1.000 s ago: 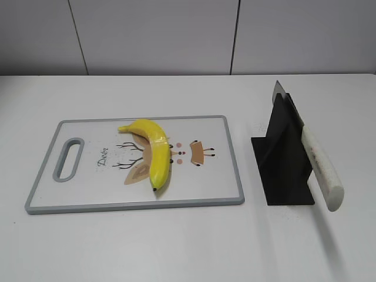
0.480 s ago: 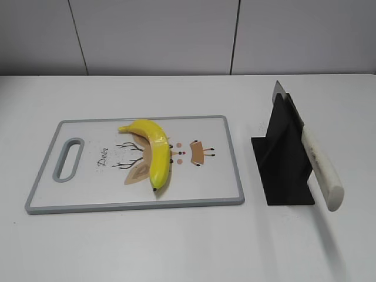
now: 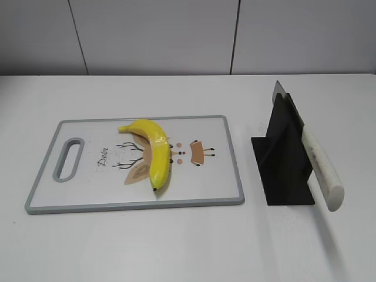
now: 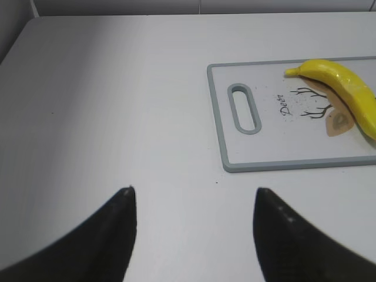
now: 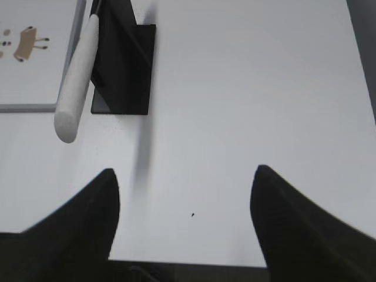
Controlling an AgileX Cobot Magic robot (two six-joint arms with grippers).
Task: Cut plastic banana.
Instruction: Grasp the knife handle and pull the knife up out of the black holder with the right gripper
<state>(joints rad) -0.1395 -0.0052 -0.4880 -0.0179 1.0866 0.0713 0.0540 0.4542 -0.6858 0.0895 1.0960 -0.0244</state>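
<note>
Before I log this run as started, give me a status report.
Left gripper open, empty. Right gripper open, empty. Banana uncut on board. Knife in stand, nothing blocking.

A glossy yellow plastic banana (image 3: 154,154) lies on a smooth white plastic cutting board (image 3: 88,194) with a grey rim and printed drawing. The worktop (image 3: 176,247) is matt white and smooth. The knife stand (image 3: 285,158) is matt black, the knife handle (image 3: 322,169) off-white with a slightly rough, speckled look, and its blade tip (image 3: 278,90) dull grey metal.
</note>
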